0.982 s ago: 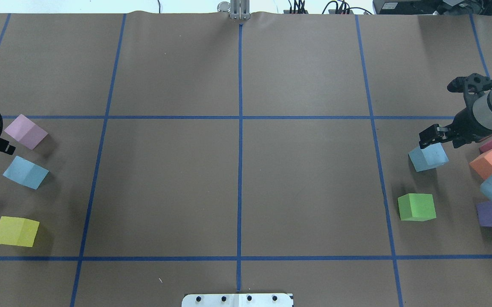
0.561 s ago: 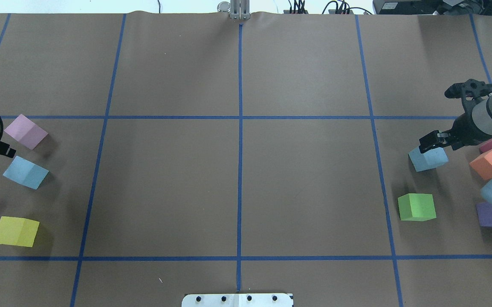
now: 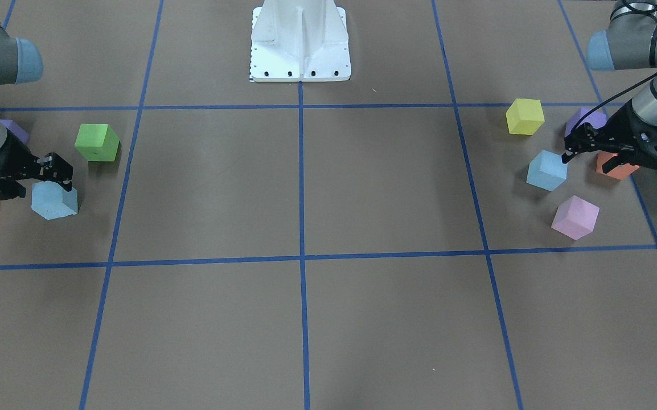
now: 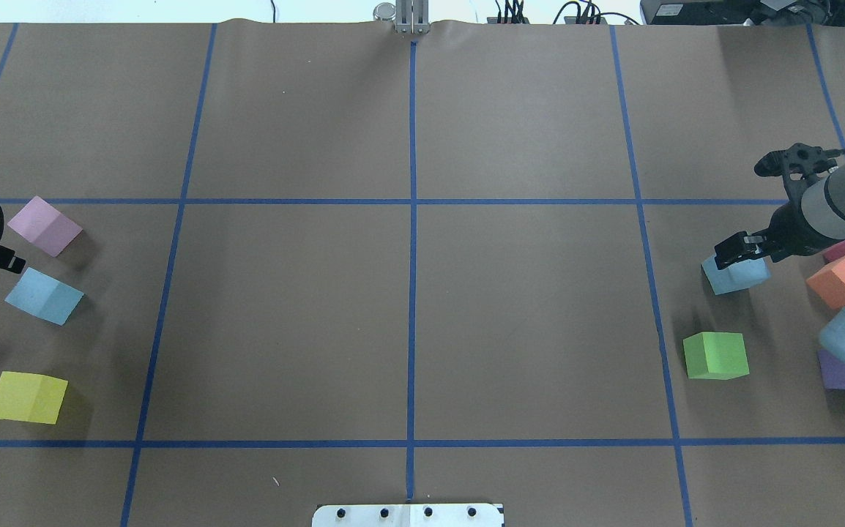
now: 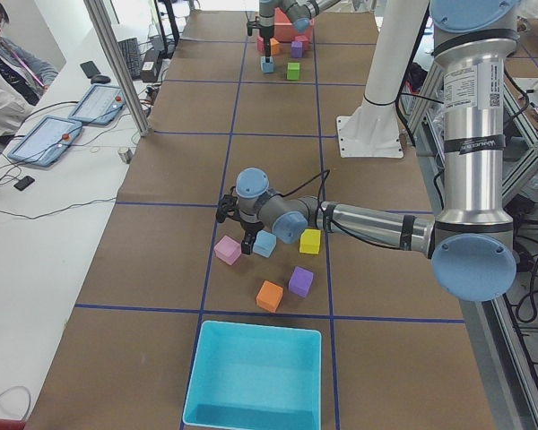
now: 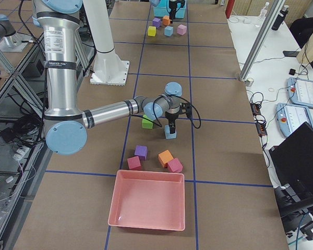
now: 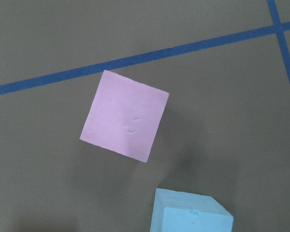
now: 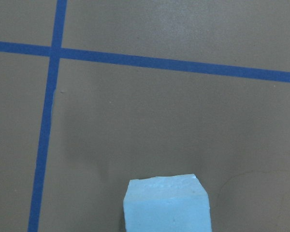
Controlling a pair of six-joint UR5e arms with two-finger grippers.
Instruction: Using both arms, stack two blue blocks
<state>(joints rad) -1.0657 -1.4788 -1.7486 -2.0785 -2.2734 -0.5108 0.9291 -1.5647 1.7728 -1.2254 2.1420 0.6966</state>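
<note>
Spread wide for the pickup, right fingers (image 3: 49, 165) hover over 1 blue block (image 3: 54, 200) at frame left; left fingers (image 3: 579, 142), equally wide, hang beside the other block (image 3: 546, 169) on the surface, far right.

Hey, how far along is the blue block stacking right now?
Nothing is stacked yet: both blue blocks sit on the table, far apart. In hand: the right gripper is down on the right-side blue block, grip unclear; the left gripper hangs open beside the left-side blue block. Left: grasp, lift, bring together, stack.
</note>
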